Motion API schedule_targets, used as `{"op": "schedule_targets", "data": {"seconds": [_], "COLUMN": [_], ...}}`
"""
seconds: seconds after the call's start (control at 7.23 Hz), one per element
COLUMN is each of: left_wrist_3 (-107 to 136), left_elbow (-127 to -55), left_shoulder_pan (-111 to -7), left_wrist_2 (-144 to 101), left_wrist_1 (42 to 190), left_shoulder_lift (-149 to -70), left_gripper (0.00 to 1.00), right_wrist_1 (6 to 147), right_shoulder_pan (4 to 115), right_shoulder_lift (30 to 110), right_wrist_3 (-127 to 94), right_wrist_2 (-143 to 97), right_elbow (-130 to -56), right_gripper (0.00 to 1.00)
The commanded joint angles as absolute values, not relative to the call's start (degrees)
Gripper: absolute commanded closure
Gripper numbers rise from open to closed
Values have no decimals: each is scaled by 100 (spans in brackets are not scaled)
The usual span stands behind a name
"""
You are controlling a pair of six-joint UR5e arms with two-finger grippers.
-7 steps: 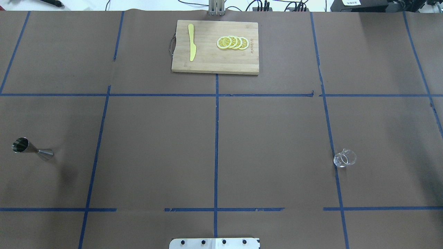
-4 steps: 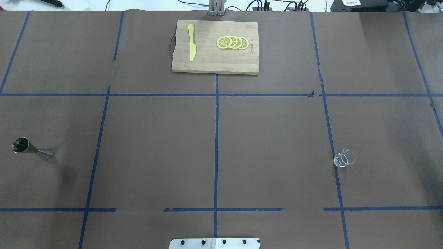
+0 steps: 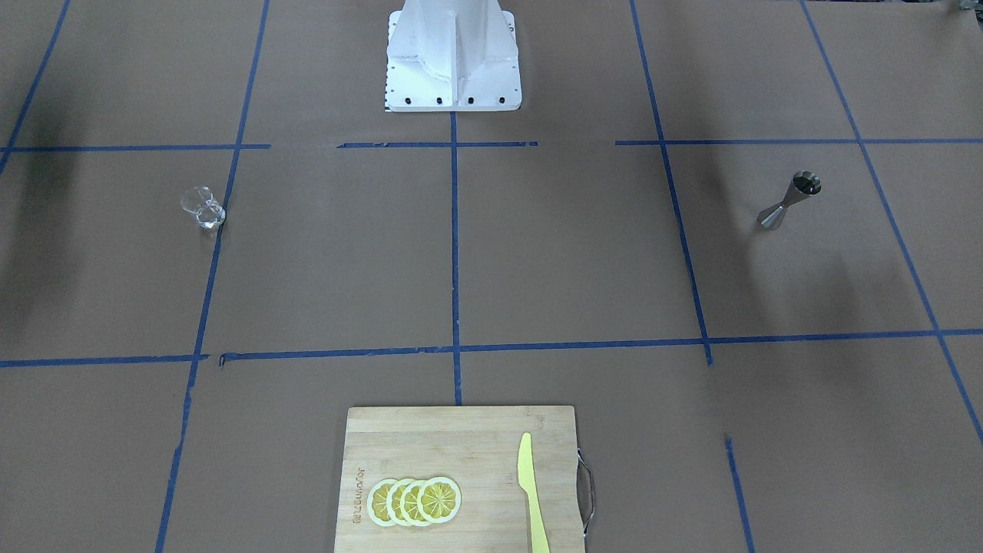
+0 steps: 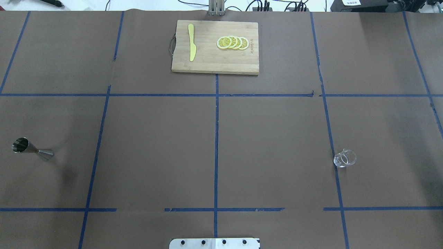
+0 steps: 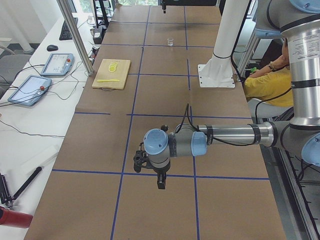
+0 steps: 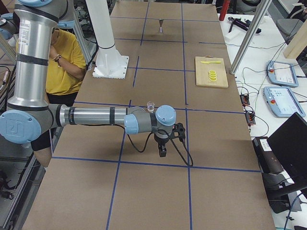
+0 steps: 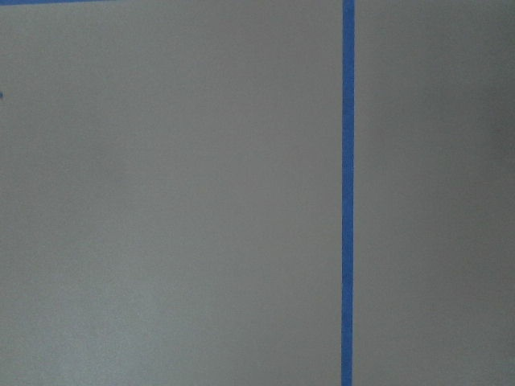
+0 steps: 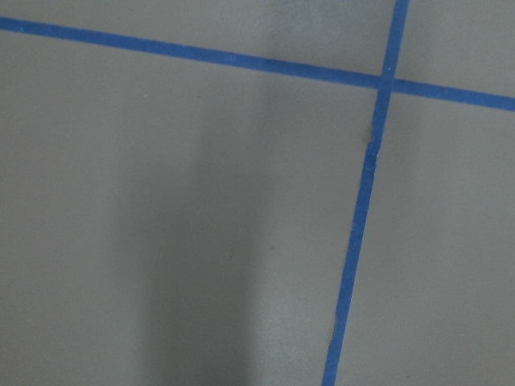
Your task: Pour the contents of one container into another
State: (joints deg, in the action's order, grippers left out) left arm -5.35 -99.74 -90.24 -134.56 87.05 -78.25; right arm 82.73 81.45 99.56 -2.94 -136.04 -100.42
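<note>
Grey metal jigger point(image 4: 33, 149) stands far to my left on the brown surface point(image 4: 155, 145); the clear glass tumbler point(image 4: 344, 158) sits far right, against a blue tape line point(image 4: 336, 180). My left pincer point(image 5: 161, 183) and right pincer point(image 6: 163, 152) hang above the surface, touching nothing; wide or narrow, I cannot tell.

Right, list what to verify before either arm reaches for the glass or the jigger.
1. The glass tumbler stands upright on the robot's right side: ok.
2. The jigger stands mouth up on the robot's left side: ok.
3. There is liquid in the tumbler: cannot tell.
4. The left tool is open: cannot tell.
5. The right tool is open: cannot tell.
6. The cutting board lies well apart from both containers: ok.
</note>
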Motion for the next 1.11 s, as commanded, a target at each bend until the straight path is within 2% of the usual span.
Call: {"op": "schedule_targets", "data": {"seconds": [0.0,0.97], "left_wrist_3": [-519,-510], "left_elbow": [-9740,-9694], "left_shoulder_pan": [-9018,-9009], "left_wrist_2": [-13421,-13430], "left_wrist_1": [9016,9044], "left_shoulder_lift": [-8041,-8112], "left_gripper": [0,0], "right_wrist_1": [8314,8473], "right_shoulder_pan": [8542,8666], "right_shoulder_lift": [9949,10011], "right_wrist_3": [-290,-229], "right_wrist_2": [-13580,-13596], "right_elbow": [-10169,-10266], "right_gripper": [0,0]}}
